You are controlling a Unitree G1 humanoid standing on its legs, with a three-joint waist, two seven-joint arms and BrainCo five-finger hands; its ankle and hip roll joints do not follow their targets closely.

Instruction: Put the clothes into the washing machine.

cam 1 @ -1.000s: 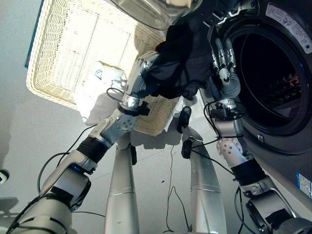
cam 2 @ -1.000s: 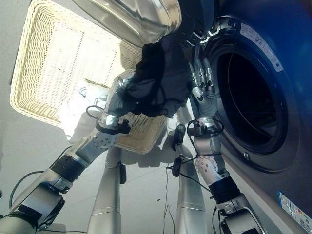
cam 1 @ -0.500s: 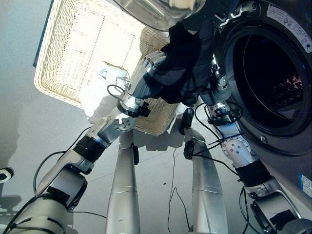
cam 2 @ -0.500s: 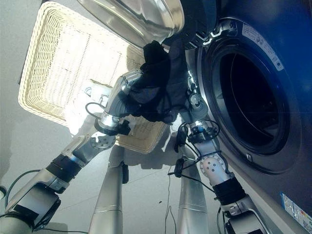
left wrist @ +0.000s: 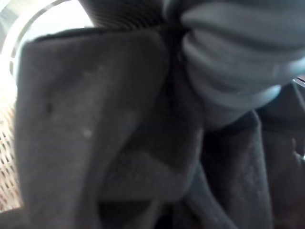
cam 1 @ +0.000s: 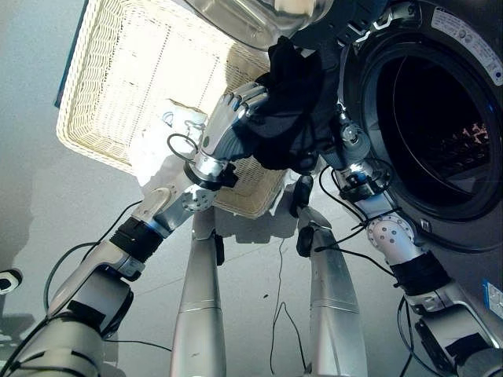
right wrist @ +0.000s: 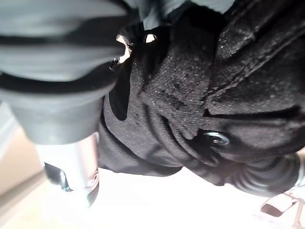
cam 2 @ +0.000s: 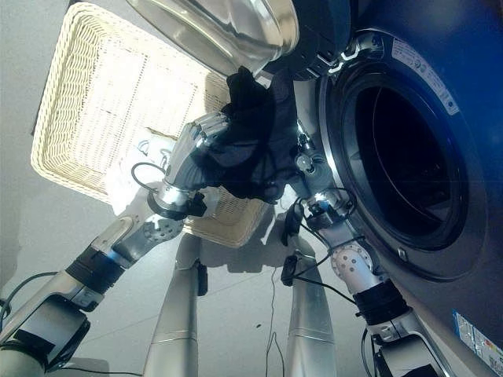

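Grey floor (cam 1: 31,204) carries a wicker basket (cam 1: 118,86) holding white cloth (cam 1: 157,149), beside the washing machine (cam 2: 409,141). Left hand (cam 1: 228,126) grasps the black garment (cam 1: 291,110), raised just beside the machine's open drum. Right hand (cam 1: 346,141) is against the garment; its grip cannot be told.

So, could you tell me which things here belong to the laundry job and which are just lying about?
Part of the job:
- black garment, bunched between both hands
- left hand, against the garment
- right hand, mostly behind the garment
- washing machine, drum open
- white clothing in the wicker basket

Lying about:
- nothing else I can make out
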